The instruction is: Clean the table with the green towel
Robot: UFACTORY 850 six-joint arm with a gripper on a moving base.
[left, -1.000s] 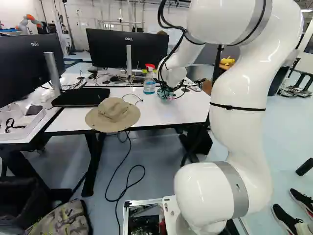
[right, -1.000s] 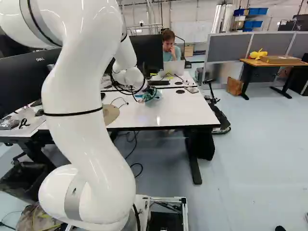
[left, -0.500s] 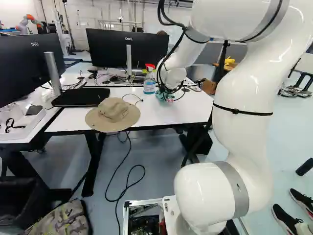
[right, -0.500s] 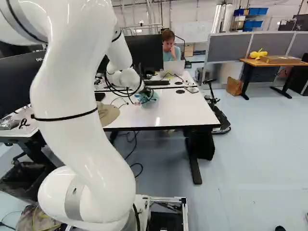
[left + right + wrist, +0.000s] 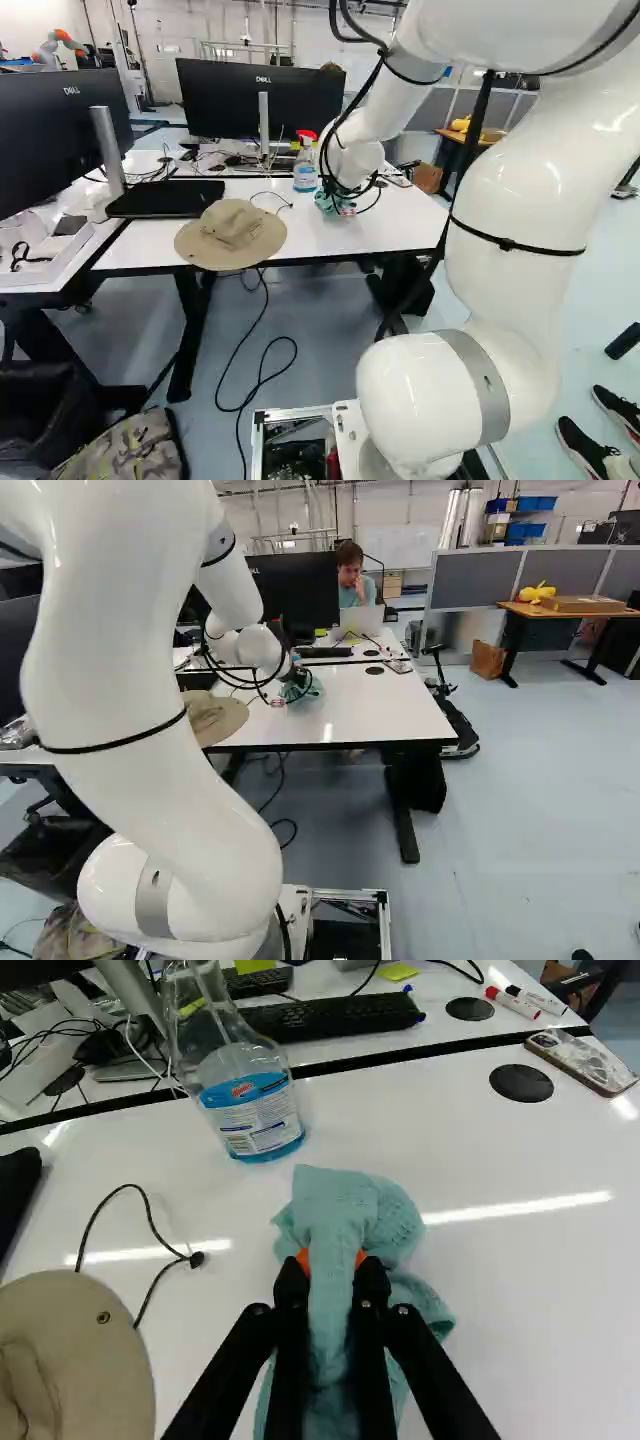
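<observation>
While the white arm (image 5: pixel 510 205) reaches forward and bends down over the table (image 5: pixel 390 228), its gripper (image 5: pixel 301 677), fingers slightly parted, pinches the green towel (image 5: pixel 338 1210) above the tabletop, folded end ahead, long axis along the fingers.

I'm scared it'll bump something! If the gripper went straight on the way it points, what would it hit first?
Probably the white table, with the green towel squashed between it and the gripper. How near the table is, I can't quite tell.
</observation>
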